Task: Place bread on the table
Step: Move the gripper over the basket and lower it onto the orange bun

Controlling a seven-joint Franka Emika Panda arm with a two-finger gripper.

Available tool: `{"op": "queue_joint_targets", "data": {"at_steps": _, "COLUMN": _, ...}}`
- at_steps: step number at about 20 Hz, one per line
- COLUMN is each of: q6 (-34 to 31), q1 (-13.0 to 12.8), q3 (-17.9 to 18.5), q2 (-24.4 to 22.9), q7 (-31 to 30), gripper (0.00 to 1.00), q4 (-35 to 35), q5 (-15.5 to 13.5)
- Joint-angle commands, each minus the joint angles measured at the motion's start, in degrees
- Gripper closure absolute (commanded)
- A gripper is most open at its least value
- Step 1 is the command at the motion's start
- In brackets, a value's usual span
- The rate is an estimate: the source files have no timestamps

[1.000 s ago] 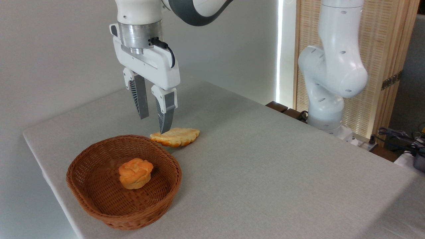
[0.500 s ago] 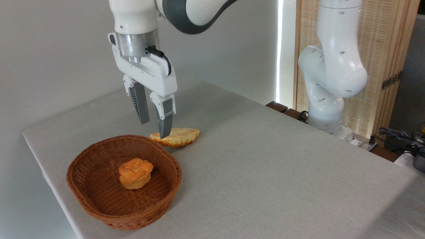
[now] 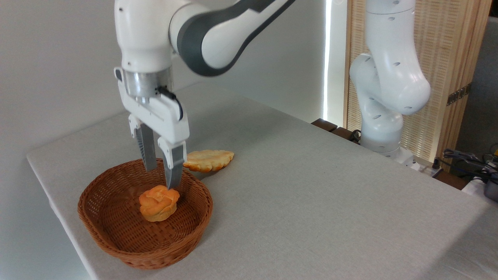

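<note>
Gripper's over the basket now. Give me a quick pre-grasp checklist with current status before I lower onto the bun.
1. Gripper open enough for the bread: ok, fingers apart with nothing held.
2. Centred over the bread: cannot tell; the tips sit at its back edge in this single view.
3. Bread free in the basket: ok, nothing on it.
4. Fingers clear of the basket rim: cannot tell, one view only.
5. Flat pastry out of the way: ok, outside the basket on the table.
6. Open drop space on the table: ok.
</note>
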Motion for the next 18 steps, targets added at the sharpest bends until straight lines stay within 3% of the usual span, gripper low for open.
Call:
{"op": "queue_joint_targets", "data": {"at_steps": 1, "q6": 1.3, "q1": -0.2, "q3": 0.3, "q2": 2.2, "q7": 0.5, "gripper": 0.00, "q4": 0.9, "q5": -0.8}}
{"op": "queue_joint_targets", "data": {"at_steps": 18, "q6": 4.4, "q1": -0.2, "q3": -1.1, "q2": 6.5, "q7": 0.5, "gripper": 0.00, "q4": 0.9, "q5": 1.7}}
